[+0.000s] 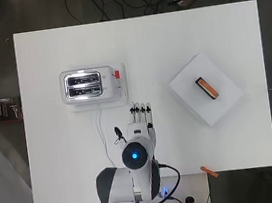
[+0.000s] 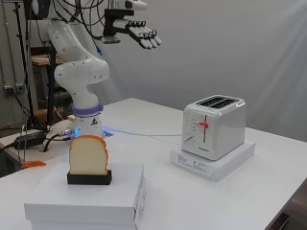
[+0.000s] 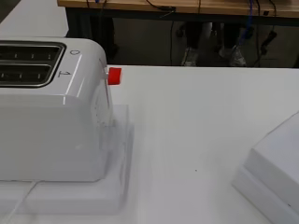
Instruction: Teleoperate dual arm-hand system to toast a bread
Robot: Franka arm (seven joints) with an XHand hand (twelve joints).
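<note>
Hand (image 2: 142, 34) high above table (image 1: 168, 41), fingers straight, holding nothing; bread slice (image 2: 88, 155) upright in black holder (image 2: 89, 178) on white box (image 1: 190, 92), well apart from toaster (image 1: 88, 84); slots empty.

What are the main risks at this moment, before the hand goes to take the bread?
1. The bread slice stands upright in a small black holder on a raised white box; a sideways touch might tip it over.
2. The toaster has narrow slots, so a tilted slice could catch on the edge.
3. The open hand hangs high between both; descending, it might bump the red lever.
</note>
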